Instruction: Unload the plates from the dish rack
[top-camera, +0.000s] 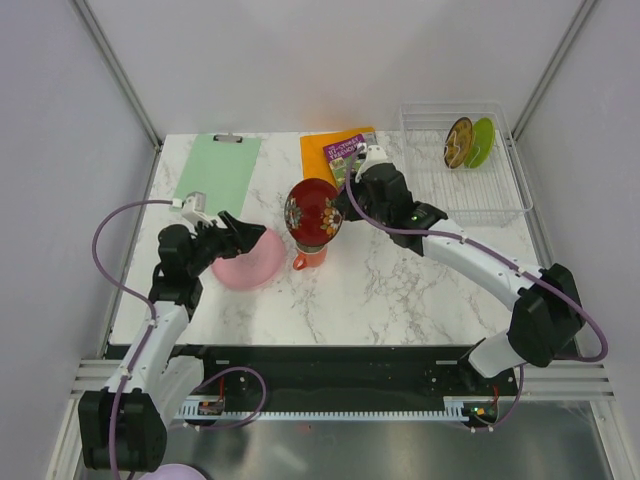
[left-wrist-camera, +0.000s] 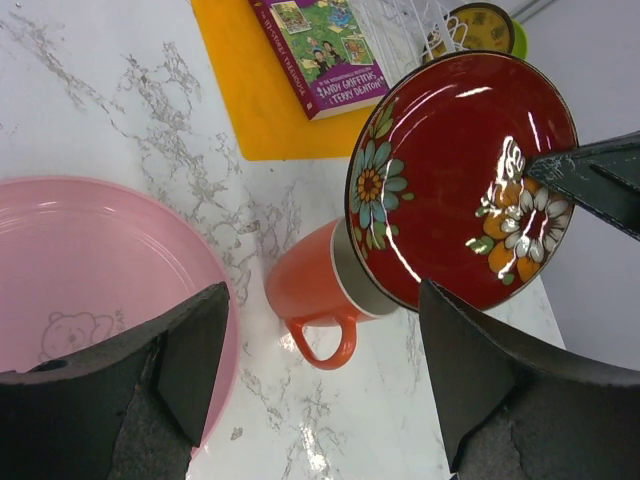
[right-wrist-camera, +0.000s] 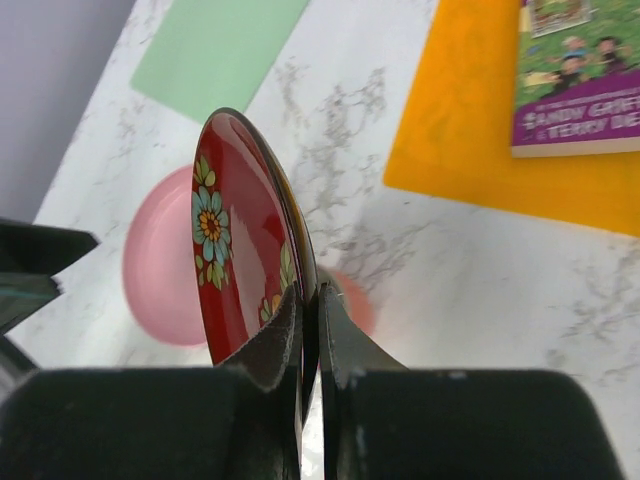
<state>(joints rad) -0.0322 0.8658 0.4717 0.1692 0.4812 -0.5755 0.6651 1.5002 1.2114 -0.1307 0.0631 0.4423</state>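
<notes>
edgewise, red plate (right-wrist-camera: 232, 255) in right tool (right-wrist-camera: 308, 300)

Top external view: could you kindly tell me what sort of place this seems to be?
Likely a robotics test cell, not a real kitchen: two robot arms bolted beside a white marble-patterned table, plain grey panel walls around it, and a clear wire dish rack as prop.

Gap between pink plate (top-camera: 250, 265) and red plate (top-camera: 313, 212) is blocked by orange mug (top-camera: 310, 257); table (top-camera: 400, 300) nearer the arms is unobstructed.
</notes>
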